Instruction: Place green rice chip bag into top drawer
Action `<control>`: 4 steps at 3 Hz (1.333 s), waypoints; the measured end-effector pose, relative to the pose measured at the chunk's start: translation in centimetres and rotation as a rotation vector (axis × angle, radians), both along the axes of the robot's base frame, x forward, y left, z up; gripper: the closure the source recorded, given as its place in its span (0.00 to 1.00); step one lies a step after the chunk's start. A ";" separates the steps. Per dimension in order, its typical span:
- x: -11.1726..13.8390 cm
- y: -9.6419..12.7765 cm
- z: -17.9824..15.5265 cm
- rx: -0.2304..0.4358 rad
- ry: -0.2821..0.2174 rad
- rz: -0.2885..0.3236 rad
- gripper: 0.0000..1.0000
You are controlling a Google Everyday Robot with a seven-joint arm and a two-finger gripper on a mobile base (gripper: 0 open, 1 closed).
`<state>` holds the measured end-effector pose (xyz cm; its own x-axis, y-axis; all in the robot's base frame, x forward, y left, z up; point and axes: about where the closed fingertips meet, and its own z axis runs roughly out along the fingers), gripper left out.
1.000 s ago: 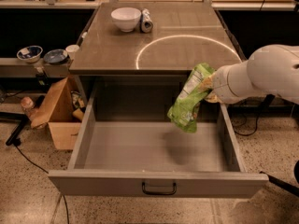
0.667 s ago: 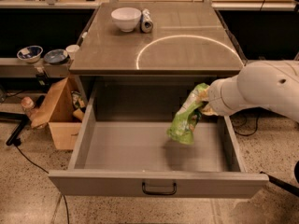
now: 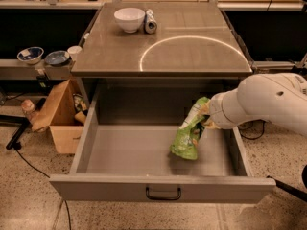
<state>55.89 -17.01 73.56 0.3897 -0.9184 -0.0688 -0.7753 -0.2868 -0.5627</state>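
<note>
The green rice chip bag (image 3: 190, 131) hangs tilted inside the open top drawer (image 3: 158, 189), its lower end close to the drawer floor at the right of centre. My gripper (image 3: 207, 116) comes in from the right on the white arm and holds the bag by its upper end; the fingers are mostly hidden behind the bag and the wrist. The drawer is pulled fully out, with its dark bar handle (image 3: 163, 194) at the front centre.
A white bowl (image 3: 129, 19) and a small silver can (image 3: 150, 22) stand at the back of the table top (image 3: 163, 51). A brown cardboard box (image 3: 60, 114) sits on the floor left of the drawer. Bowls (image 3: 30, 54) rest on a low shelf at the left.
My arm has moved down and a little left, lowering the bag deeper into the drawer. The bag stays in my grip.
</note>
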 end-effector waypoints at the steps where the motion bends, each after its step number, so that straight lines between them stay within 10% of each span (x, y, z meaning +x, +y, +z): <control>1: 0.0 0.0 0.0 0.000 0.000 0.000 1.00; 4: 0.0 0.0 0.0 0.000 0.000 0.000 0.30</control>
<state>55.89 -17.00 73.56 0.3898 -0.9183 -0.0687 -0.7752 -0.2870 -0.5628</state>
